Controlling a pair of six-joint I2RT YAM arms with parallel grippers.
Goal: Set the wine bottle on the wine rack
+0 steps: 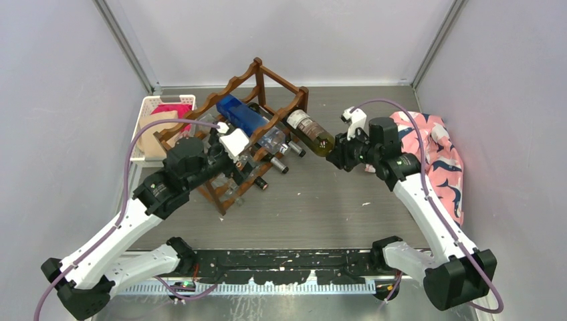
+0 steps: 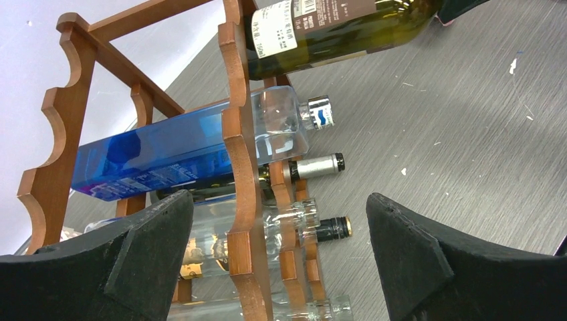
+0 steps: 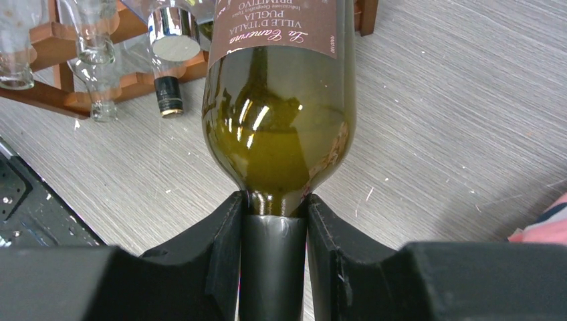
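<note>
The wine bottle (image 1: 311,133) is olive green with a brown and white label. My right gripper (image 1: 337,153) is shut on its dark capped neck (image 3: 273,261), one finger on either side. The bottle (image 3: 277,134) hangs above the table, base end toward the wine rack (image 1: 237,83), a reddish-brown wooden frame with wavy rails. In the left wrist view the bottle (image 2: 334,33) reaches the rack's front rail (image 2: 237,134) at the top right slot. My left gripper (image 2: 277,221) stands open at the rack's near front corner (image 1: 224,159), holding nothing.
The rack holds a blue bottle (image 1: 242,115), clear glass bottles (image 2: 281,224) and dark-capped bottles (image 1: 279,165). A white basket (image 1: 150,110) with pink contents stands left of the rack. A pink patterned cloth (image 1: 438,154) lies along the right wall.
</note>
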